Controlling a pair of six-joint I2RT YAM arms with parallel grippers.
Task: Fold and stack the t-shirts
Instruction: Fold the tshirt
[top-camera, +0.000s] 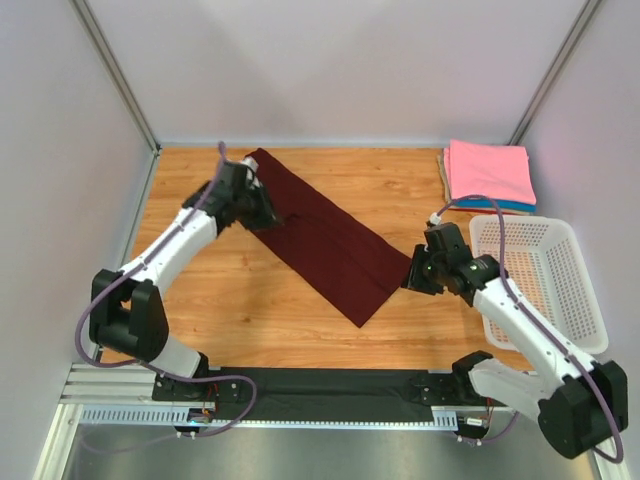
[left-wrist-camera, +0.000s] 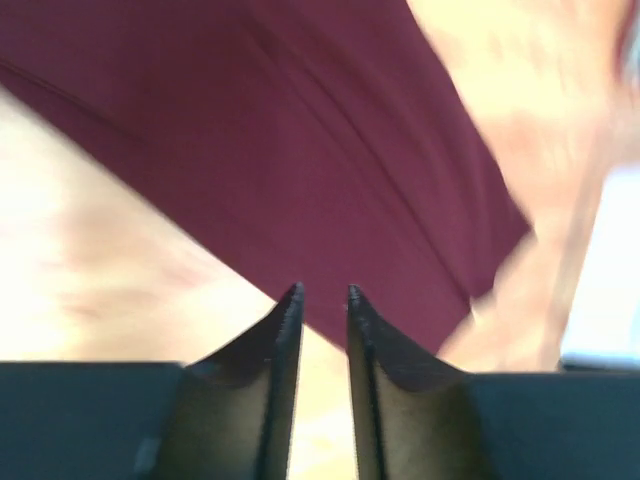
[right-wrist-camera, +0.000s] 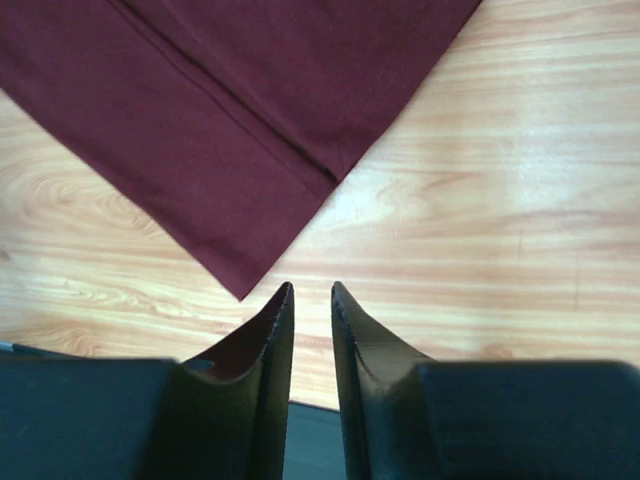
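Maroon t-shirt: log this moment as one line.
maroon t-shirt: folded strip, flat | left fingers: slightly apart, empty | right fingers: slightly apart, empty | pink t-shirt: folded, far right

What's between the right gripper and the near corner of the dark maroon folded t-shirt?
Nothing visible. In the right wrist view, only bare wooden table lies between the right gripper and the corner of the dark maroon folded t-shirt. The gripper's jaws stand slightly apart and empty.
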